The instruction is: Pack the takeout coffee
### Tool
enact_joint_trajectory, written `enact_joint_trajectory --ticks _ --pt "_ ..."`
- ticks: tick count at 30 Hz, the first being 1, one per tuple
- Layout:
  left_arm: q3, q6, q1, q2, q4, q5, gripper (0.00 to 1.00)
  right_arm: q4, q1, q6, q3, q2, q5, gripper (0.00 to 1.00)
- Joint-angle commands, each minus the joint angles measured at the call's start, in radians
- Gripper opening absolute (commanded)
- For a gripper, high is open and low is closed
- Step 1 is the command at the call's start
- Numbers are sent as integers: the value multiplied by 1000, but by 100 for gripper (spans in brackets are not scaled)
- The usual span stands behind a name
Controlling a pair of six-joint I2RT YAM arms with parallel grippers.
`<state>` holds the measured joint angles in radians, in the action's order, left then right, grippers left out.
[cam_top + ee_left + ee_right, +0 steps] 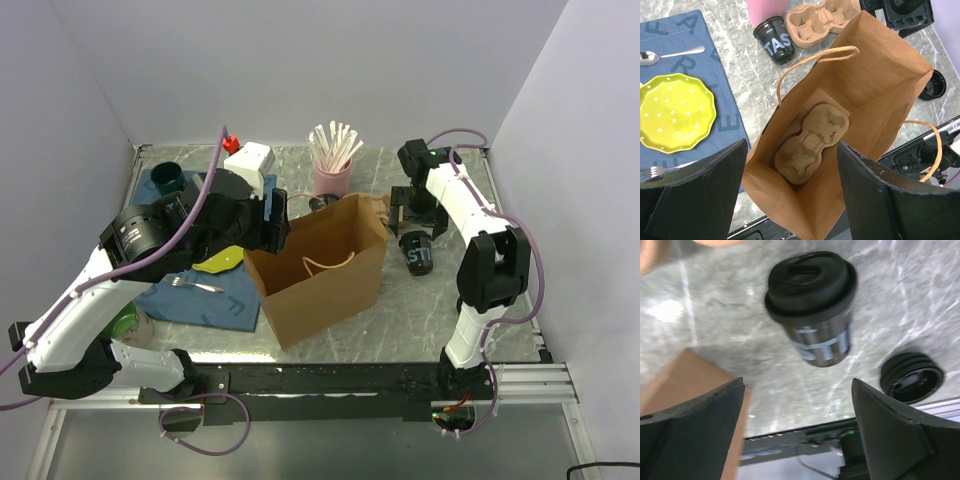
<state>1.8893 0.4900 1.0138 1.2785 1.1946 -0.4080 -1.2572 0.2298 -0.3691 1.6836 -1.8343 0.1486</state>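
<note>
A black takeout coffee cup [815,305] with its lid on rests on the marble table, free of my right gripper [797,435], which hangs open just above it. In the top view that cup [418,256] sits right of the brown paper bag [320,265], below the right gripper [410,225]. The bag [880,85] stands open with a pulp cup carrier [810,145] lying on its bottom. My left gripper [792,195] is open over the bag's left edge, holding nothing. A second black cup [774,41] stands behind the bag.
A loose black lid [911,377] lies near the right cup. Another pulp carrier [822,20] lies behind the bag. A yellow plate [672,112] and a spoon [665,55] rest on the blue cloth [715,65]. A pink holder of stirrers [332,170] stands at the back.
</note>
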Motion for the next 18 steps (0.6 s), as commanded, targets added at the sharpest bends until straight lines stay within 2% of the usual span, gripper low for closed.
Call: enact_joint_trajectory --ticks 1,4,11,13,18 --pt "2 -13 -1 -36 -12 3 77 7 -69 153 -50 41 -39 98" --pt "4 -16 -1 -48 -7 20 77 41 -110 203 -68 50 -101 98" --pt "37 -22 -3 -38 8 29 78 102 -115 276 -58 7 -236 96" --pt "48 -18 -3 -33 20 32 77 84 -118 237 11 -16 -242 92" --pt "24 -1 -1 -45 8 34 77 -13 -121 -28 120 -95 -230 81"
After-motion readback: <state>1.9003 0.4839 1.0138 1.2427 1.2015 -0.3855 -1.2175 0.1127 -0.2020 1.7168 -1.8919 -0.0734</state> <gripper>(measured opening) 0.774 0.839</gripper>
